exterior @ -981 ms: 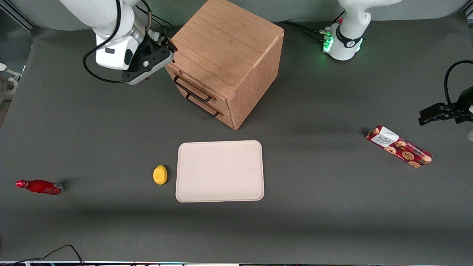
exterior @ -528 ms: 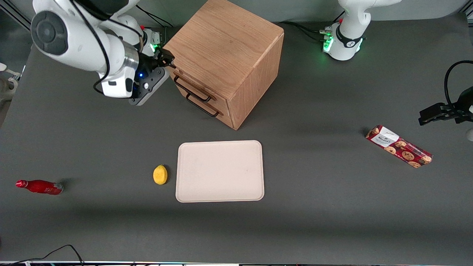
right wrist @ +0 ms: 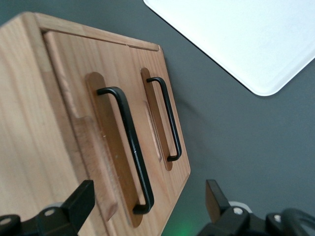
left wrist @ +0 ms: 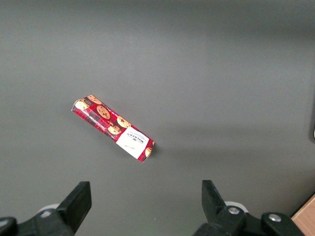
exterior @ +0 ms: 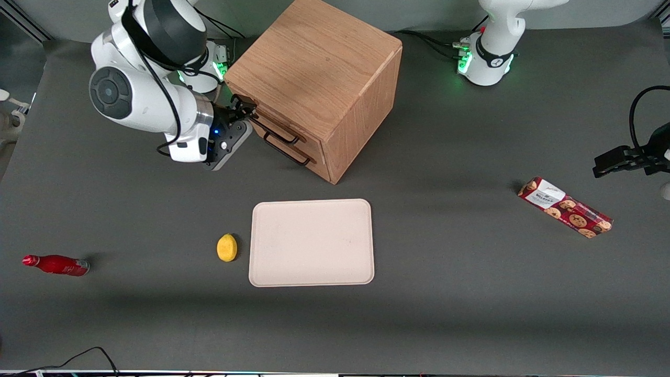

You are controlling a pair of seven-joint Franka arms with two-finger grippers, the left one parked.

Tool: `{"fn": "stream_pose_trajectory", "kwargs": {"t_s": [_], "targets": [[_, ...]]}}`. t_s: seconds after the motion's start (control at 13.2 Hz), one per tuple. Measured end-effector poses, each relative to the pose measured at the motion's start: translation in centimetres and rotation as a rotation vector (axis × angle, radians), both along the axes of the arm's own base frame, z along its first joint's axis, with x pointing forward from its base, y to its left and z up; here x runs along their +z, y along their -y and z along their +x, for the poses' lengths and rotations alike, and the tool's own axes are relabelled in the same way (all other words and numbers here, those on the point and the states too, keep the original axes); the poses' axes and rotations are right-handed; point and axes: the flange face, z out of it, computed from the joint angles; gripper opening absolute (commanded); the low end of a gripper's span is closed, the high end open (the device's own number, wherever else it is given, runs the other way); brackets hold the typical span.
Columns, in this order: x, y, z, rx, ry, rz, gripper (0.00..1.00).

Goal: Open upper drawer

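Note:
The wooden cabinet [exterior: 314,68] stands at the back of the table, both drawers shut flush. The upper drawer [right wrist: 69,83] carries a thin black bar handle [right wrist: 129,147], which the front view shows partly covered [exterior: 277,132]. The lower drawer's identical handle [right wrist: 167,120] sits just beneath it [exterior: 285,153]. My gripper [exterior: 245,109] hovers right in front of the upper drawer, at the handle's end toward the working arm. It is open [right wrist: 147,196], fingers apart on either side of that handle end, touching nothing.
A cream tray [exterior: 312,242] lies nearer the front camera than the cabinet, with a yellow lemon [exterior: 226,247] beside it. A red bottle [exterior: 56,264] lies toward the working arm's end. A cookie box [exterior: 564,207] [left wrist: 113,129] lies toward the parked arm's end.
The arm swung down from the cabinet's top corner and came nearer the front camera. The gripper now faces the drawer fronts at the upper handle's end. The drawers have not moved.

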Motion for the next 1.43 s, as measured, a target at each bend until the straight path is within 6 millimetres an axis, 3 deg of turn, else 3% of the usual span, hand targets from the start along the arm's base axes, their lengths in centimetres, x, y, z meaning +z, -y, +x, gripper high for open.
{"fn": "stream_pose_trajectory", "kwargs": {"t_s": [0.45,1.13,1.43], "targets": [[-5.1,-1.8,-2.5,0.054,-0.007,-0.005,1.0],[-8.5,-1.3,-3.1,0.103,0.038,0.016,1.0],[-9.0,-1.1,-2.9,0.111,0.061,0.024,1.0]]}}
